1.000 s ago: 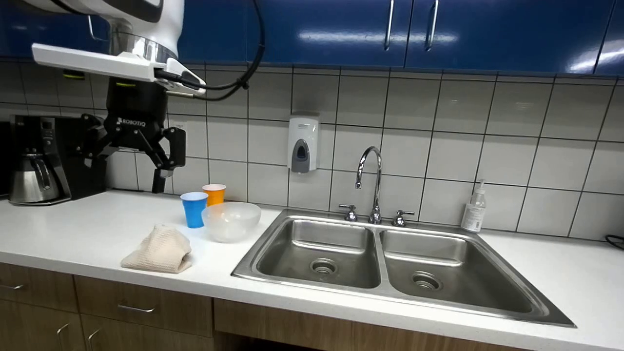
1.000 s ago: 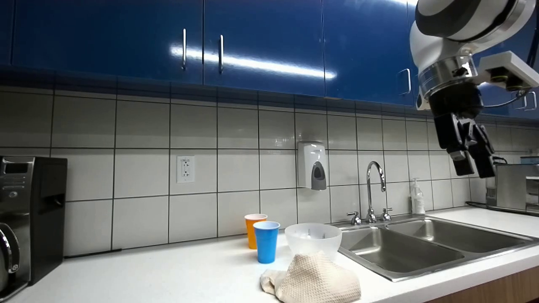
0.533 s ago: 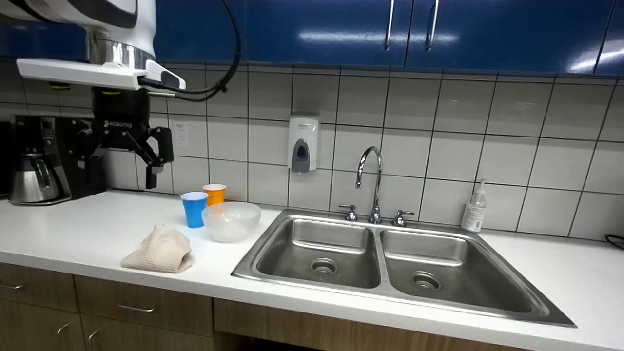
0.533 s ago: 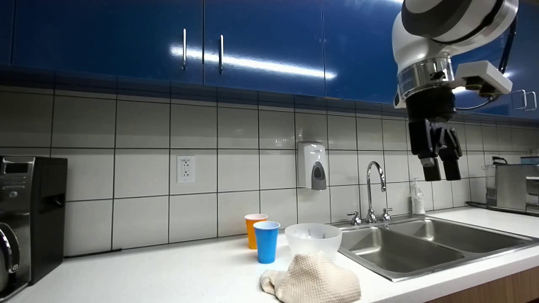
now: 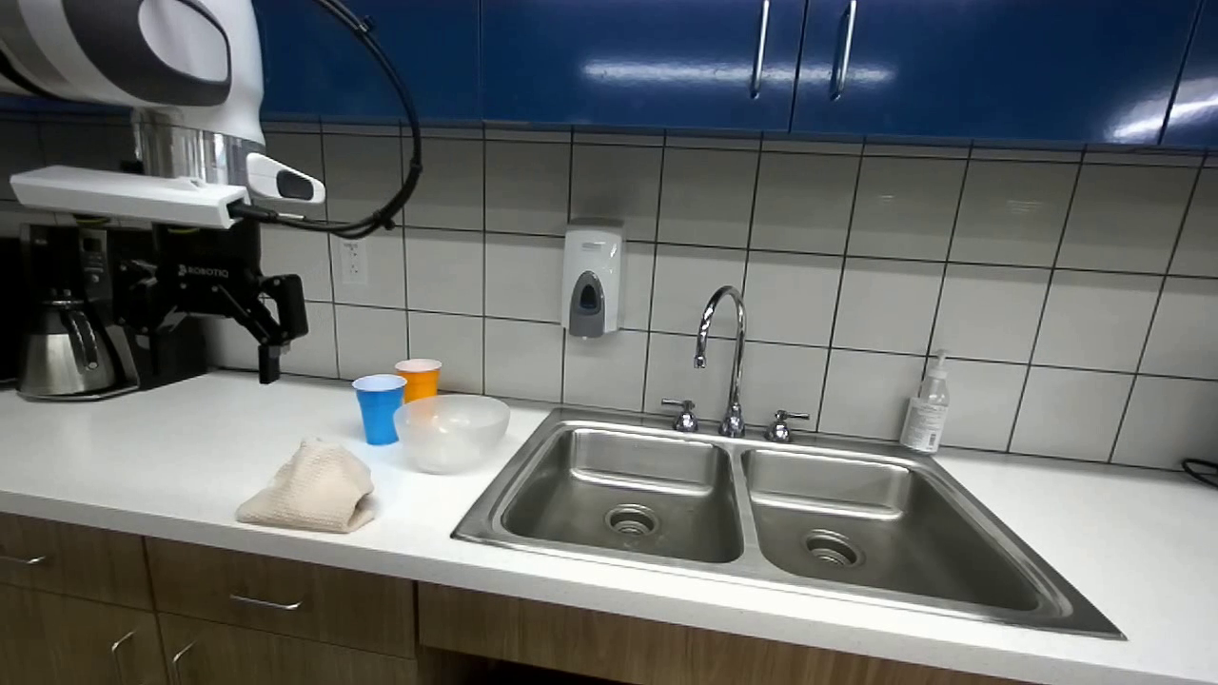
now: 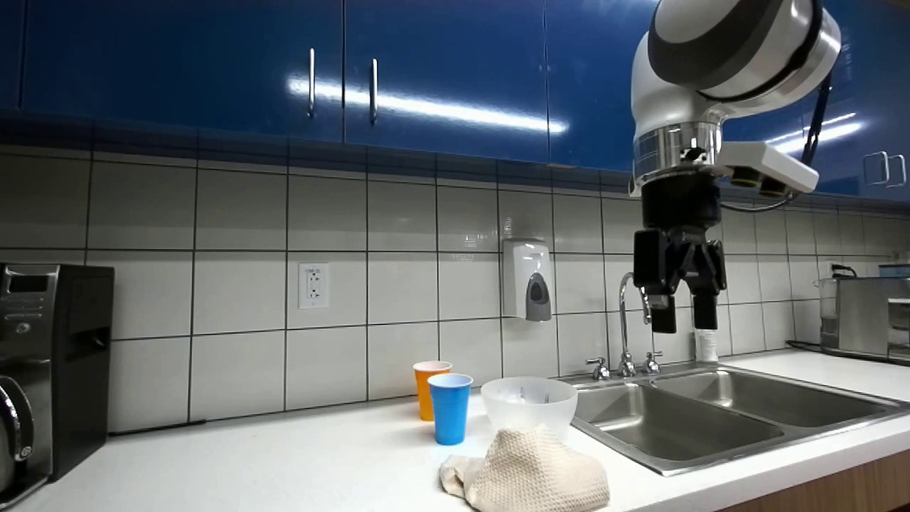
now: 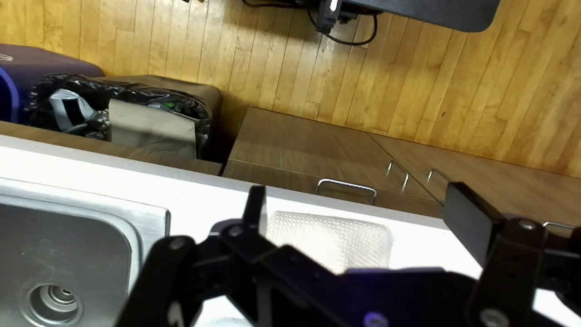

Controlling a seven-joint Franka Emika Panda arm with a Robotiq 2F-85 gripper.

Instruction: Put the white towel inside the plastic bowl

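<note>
Its two sides apart, the empty claw [image 6: 684,320] hangs well above a pale towel [image 5: 310,490] bunched on the worktop [image 5: 133,447], nearer than the plastic bowl [image 5: 452,438]; too shallow a pinch might let the towel slip, and a low carry could topple the blue cup [image 5: 380,411]

Free room above towel [image 5: 309,490] and bowl [image 5: 452,440], blue cup [image 5: 379,414] beside the bowl, orange cup [image 5: 419,381] behind
</note>
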